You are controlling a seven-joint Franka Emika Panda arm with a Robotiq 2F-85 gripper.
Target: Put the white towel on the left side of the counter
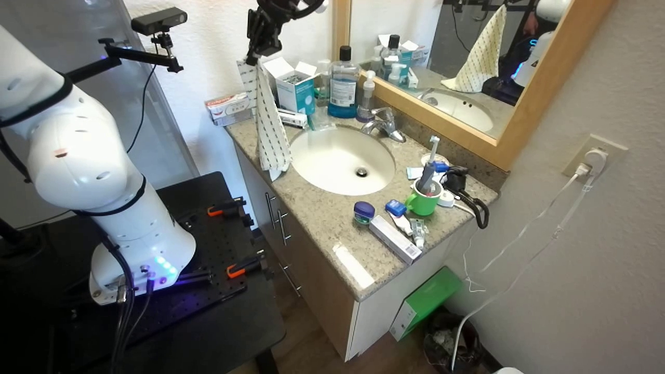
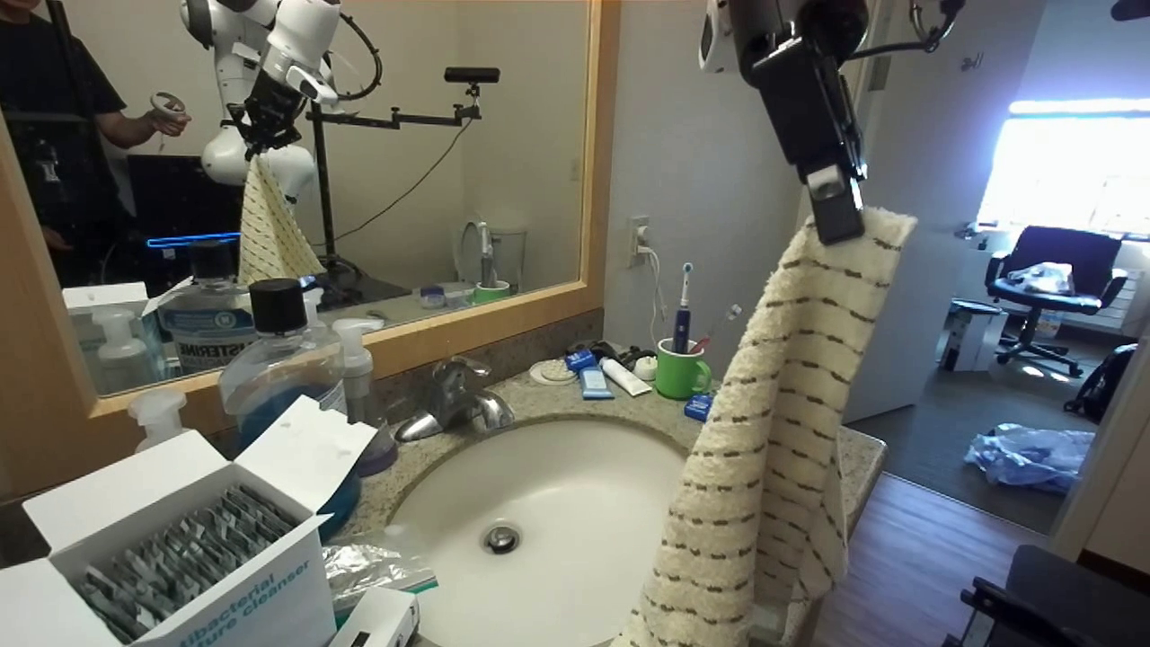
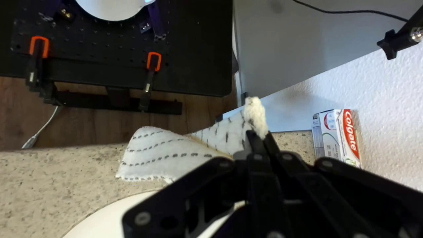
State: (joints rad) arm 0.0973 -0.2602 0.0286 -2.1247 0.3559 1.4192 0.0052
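Red and white, the Colgate box [image 1: 228, 106] lay below and left of the fingers [image 1: 252, 57] in an exterior view, at the end of the counter [image 1: 322, 213]. Directly under the fingers hung the towel [image 1: 273, 135], pinched between them near one end and held high, probably so its lower hem would meet the counter's left part first. That hem seemed to rest there, though the folds made contact hard to judge. Right of the fingers stood an open box [image 1: 293, 96] and, beyond it, the mouthwash [image 1: 343, 91]; either could snag the towel if it swung that way. Lower right, the sink [image 1: 337, 161] took much room, likely leaving a narrow strip for laying. The faucet [image 1: 385, 124] and cup [image 1: 423, 205], farther right, looked harmless.
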